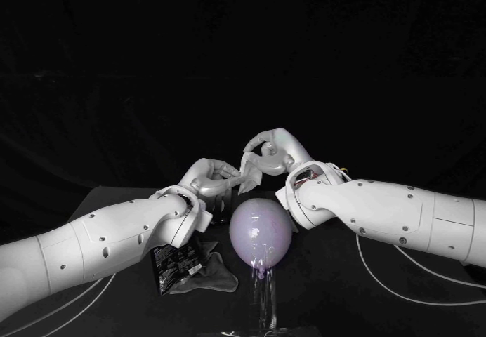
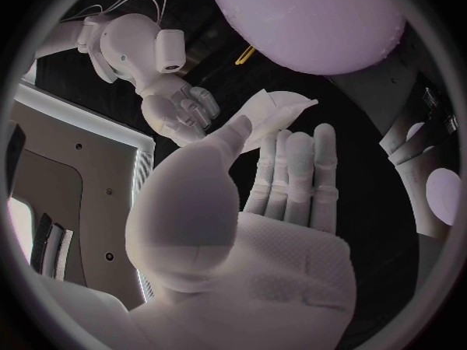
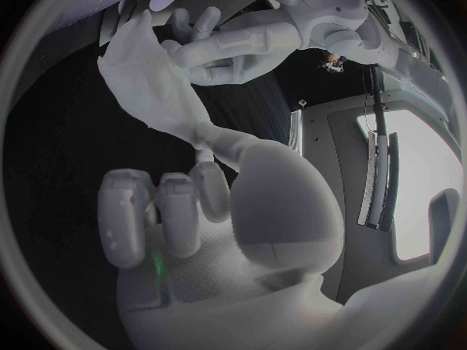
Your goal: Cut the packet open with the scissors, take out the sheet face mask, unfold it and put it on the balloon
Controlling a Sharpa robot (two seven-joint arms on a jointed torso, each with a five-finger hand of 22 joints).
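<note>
Head view: my right robot hand point(image 1: 275, 151) pinches the white fabric sheet mask point(image 1: 249, 172), and my left robot hand is at it, still part open (to unfold it, presumably) above the oval purple balloon point(image 1: 260, 232).

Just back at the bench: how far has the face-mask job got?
Done: the packet lies on the table, and the sheet mask is out. In hand: right hand alone, with the left hand still part open beside it, holds the sheet mask by the balloon, seemingly partly folded. Left: finish unfolding it and lay it on the balloon.
</note>
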